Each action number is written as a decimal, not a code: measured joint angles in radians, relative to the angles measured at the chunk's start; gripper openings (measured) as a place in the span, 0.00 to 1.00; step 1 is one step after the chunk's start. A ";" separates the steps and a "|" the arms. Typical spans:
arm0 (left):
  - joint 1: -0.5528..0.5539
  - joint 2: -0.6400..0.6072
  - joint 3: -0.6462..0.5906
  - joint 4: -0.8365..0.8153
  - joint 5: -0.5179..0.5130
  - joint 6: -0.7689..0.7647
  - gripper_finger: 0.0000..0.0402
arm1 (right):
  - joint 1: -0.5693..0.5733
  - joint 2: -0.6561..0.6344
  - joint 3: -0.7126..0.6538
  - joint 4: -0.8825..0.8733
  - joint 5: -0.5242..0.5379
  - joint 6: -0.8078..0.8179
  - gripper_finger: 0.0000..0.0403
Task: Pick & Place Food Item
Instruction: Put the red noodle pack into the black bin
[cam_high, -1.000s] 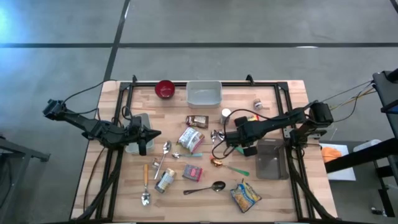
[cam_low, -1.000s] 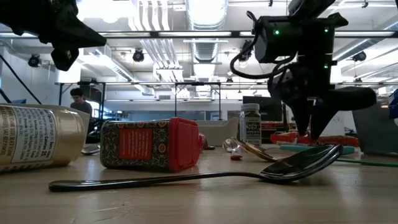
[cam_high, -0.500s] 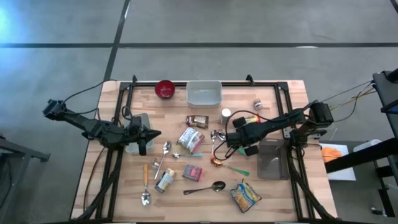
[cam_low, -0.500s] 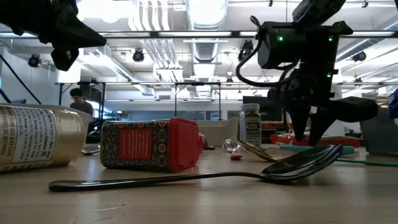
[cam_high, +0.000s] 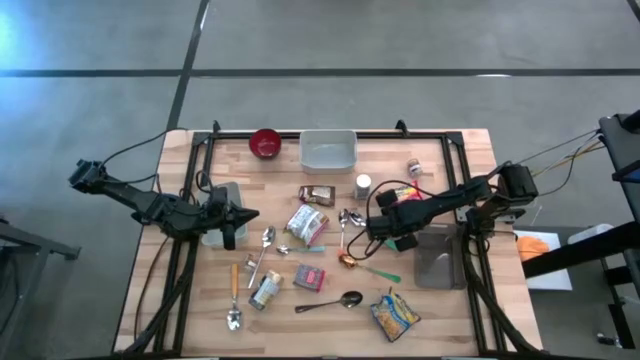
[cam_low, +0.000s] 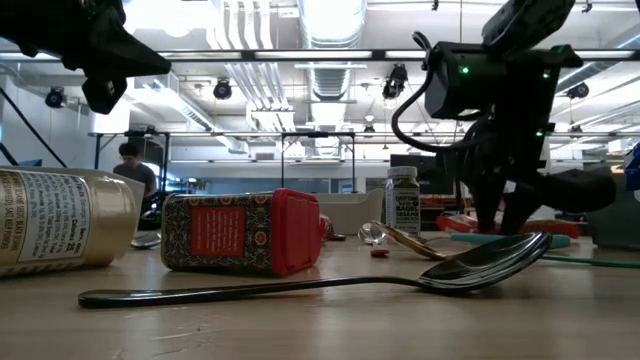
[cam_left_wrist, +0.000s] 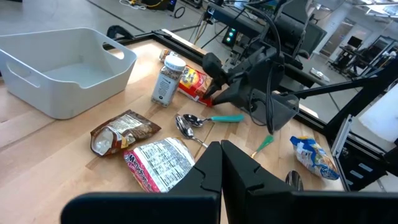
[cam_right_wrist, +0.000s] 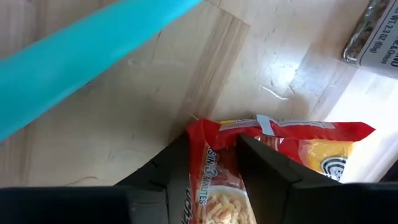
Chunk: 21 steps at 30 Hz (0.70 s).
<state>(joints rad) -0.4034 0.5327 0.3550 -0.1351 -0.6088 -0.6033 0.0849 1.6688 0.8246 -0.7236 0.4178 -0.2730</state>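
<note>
- Wooden table (cam_high: 470, 150), cluttered with packets and spoons.
- Right gripper (cam_right_wrist: 214, 165) low at right-centre, fingers closing on the end of a red snack packet (cam_right_wrist: 292, 146); packet's length runs off sideways from the fingers.
- Left gripper (cam_high: 240, 217) shut, empty, well apart at left.

Black spoon (cam_low: 330, 282) lying in front, red-lidded tin (cam_low: 243, 232) on its side, jar (cam_low: 62, 220) at left
</note>
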 joint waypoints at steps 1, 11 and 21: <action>0.000 0.000 0.000 0.000 0.000 0.000 0.00 | 0.000 0.000 0.000 0.000 0.000 0.000 0.28; 0.000 0.000 0.000 0.000 0.000 0.000 0.00 | -0.003 0.005 -0.002 -0.003 0.008 0.008 0.03; 0.000 0.000 0.000 0.000 0.000 0.000 0.00 | -0.003 -0.004 0.049 -0.058 -0.004 0.117 0.03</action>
<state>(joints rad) -0.4034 0.5327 0.3550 -0.1349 -0.6090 -0.6033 0.0822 1.6648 0.8732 -0.7816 0.4133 -0.1557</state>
